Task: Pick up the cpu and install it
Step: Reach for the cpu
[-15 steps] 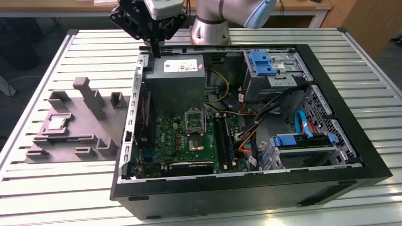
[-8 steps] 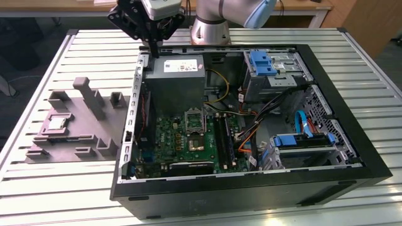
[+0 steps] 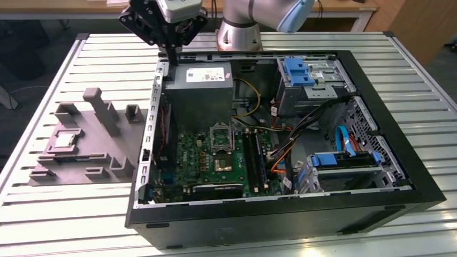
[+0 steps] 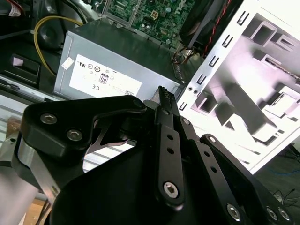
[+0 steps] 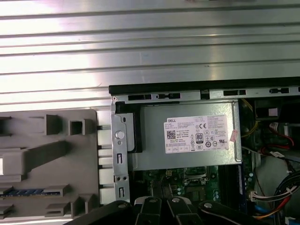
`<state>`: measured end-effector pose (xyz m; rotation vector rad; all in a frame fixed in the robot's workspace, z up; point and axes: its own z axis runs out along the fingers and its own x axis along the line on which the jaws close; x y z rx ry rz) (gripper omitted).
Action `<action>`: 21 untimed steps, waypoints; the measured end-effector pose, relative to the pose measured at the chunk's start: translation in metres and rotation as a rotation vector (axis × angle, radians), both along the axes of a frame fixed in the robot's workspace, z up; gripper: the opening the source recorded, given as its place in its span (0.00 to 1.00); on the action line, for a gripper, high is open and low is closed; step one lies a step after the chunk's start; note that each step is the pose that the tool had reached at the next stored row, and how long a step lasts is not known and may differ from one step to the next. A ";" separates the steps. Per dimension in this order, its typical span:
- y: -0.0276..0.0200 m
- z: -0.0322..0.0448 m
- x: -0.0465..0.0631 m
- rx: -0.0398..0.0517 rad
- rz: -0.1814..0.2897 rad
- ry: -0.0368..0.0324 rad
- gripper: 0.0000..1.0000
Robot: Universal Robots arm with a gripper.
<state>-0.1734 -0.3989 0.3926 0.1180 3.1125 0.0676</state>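
The cpu [image 3: 64, 140]: flat silvery tan-rimmed square

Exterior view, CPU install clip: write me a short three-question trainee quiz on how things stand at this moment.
1. True or false: the cpu already lies inside the computer case.
2. Which is the gripper nearest to? A) the cpu B) the power supply C) the grey tray
3. What does the gripper hold?
Key: 1. False: the cpu rests on the grey tray, at the exterior view's left of the computer case. 2. B. 3. Nothing; it is shut and empty.
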 end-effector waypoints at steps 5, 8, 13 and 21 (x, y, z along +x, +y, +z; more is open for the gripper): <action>0.0000 0.0000 -0.003 0.0000 0.000 0.0000 0.11; 0.0000 0.0000 -0.004 0.0001 0.000 0.0000 0.11; 0.0000 0.0000 -0.004 0.0001 0.000 0.0000 0.11; 0.0000 0.0000 -0.006 0.0000 0.000 0.0000 0.11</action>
